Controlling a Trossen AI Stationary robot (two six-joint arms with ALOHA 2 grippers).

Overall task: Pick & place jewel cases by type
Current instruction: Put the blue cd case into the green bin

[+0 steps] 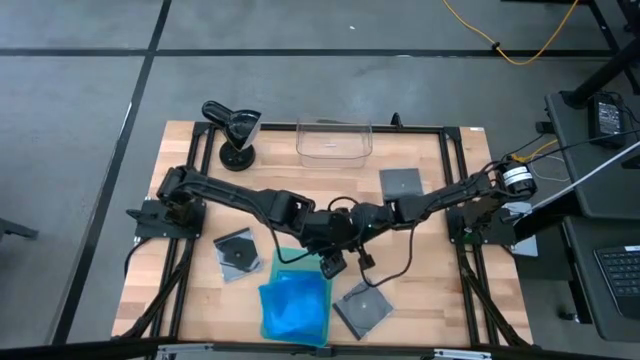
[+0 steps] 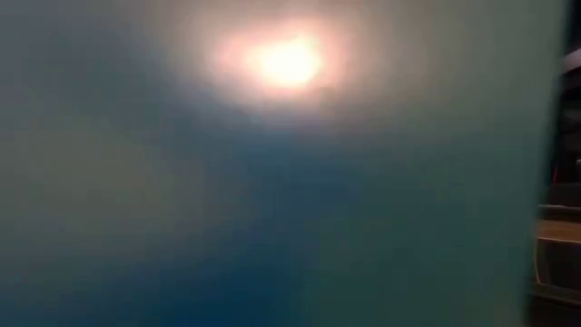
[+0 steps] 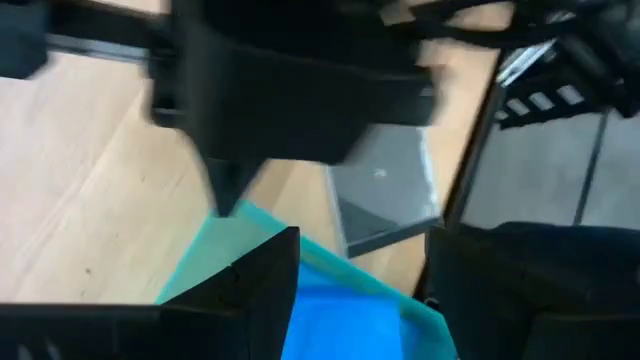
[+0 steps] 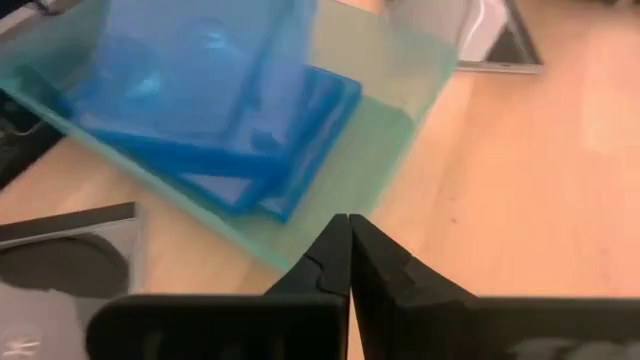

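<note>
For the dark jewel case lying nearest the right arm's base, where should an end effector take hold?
That dark jewel case lies flat and alone on the wooden table, every edge free. Probably best: descend from above, pinching one edge or corner, from the right arm's side; it looks too thin for a side approach.

floor (image 1: pixel 80 120): grey, dark seams | yellow cable (image 1: pixel 520 45) at far edge | desk (image 1: pixel 600 200) at right, laptop (image 1: pixel 618 275)
</note>
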